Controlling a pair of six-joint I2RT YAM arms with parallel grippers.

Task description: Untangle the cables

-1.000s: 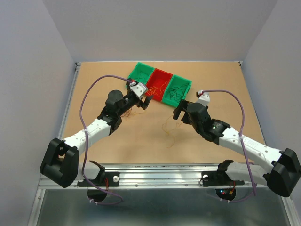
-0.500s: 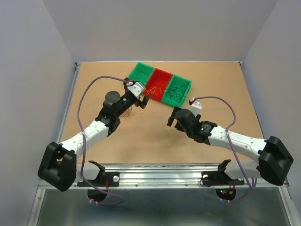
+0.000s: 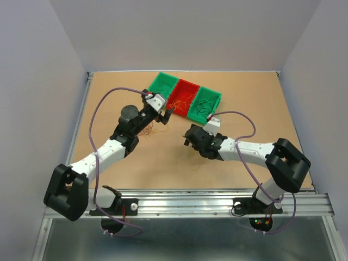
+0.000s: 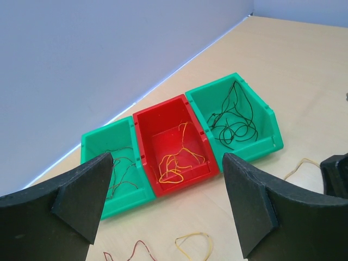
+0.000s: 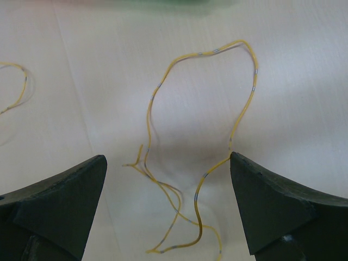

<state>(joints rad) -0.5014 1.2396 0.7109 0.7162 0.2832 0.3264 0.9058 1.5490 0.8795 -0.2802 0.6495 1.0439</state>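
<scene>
The cables lie partly on the table and partly in three bins. A loose yellow strand (image 5: 201, 136) curls on the tabletop, and my right gripper (image 5: 168, 163) hovers open right over it, a finger on each side. It holds nothing. My left gripper (image 4: 167, 163) is open and empty, facing the bins. Below it a small yellow loop (image 4: 194, 242) and a red strand (image 4: 128, 253) lie on the table. In the top view the left gripper (image 3: 166, 116) is just in front of the bins and the right gripper (image 3: 188, 136) sits mid-table.
Three joined bins stand at the back. The left green bin (image 4: 95, 147) holds reddish-dark strands, the red bin (image 4: 163, 117) yellow ones, the right green bin (image 4: 266, 117) dark ones. Thick purple cables (image 3: 100, 117) loop off both arms. Grey walls enclose the table.
My right arm has swung left and folded in, bringing its open gripper over the yellow strand at mid-table. The left arm has barely moved.
</scene>
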